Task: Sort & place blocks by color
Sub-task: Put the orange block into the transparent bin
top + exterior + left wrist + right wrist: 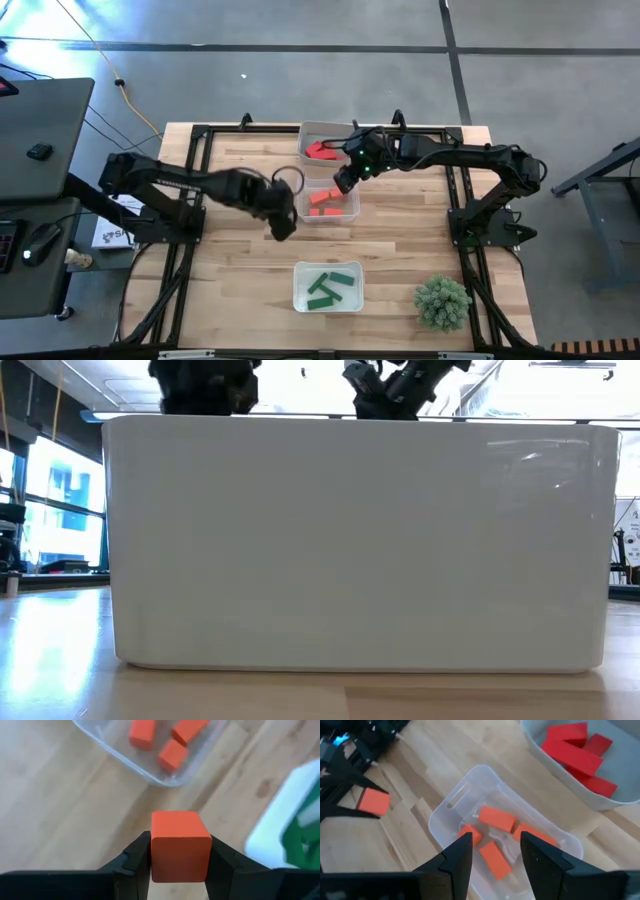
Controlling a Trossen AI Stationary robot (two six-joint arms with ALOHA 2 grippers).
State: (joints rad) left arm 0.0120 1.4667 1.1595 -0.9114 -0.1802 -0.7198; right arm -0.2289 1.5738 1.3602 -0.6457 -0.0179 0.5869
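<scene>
**Orange brick held beside its tray**

Clamped between the dark fingers of the left end effector [178,862] is an orange-red block [179,852], a matte cuboid with crisp edges, held over the bare worktop [230,290] just left of the clear tray [150,772]. That tray has thin, glossy walls and rounded corners, and already holds several orange blocks [495,837].

To finish this step well, the left arm should likely carry the brick over the near wall, clear of the rim, and release low so it does not bounce on the hard plastic. The right end effector [492,850] hovers over the same tray with fingers apart and empty, so a collision looks possible; one arm should yield.

Crimson blocks [321,151] lie in the far tray, green blocks [328,286] in the near one.
</scene>
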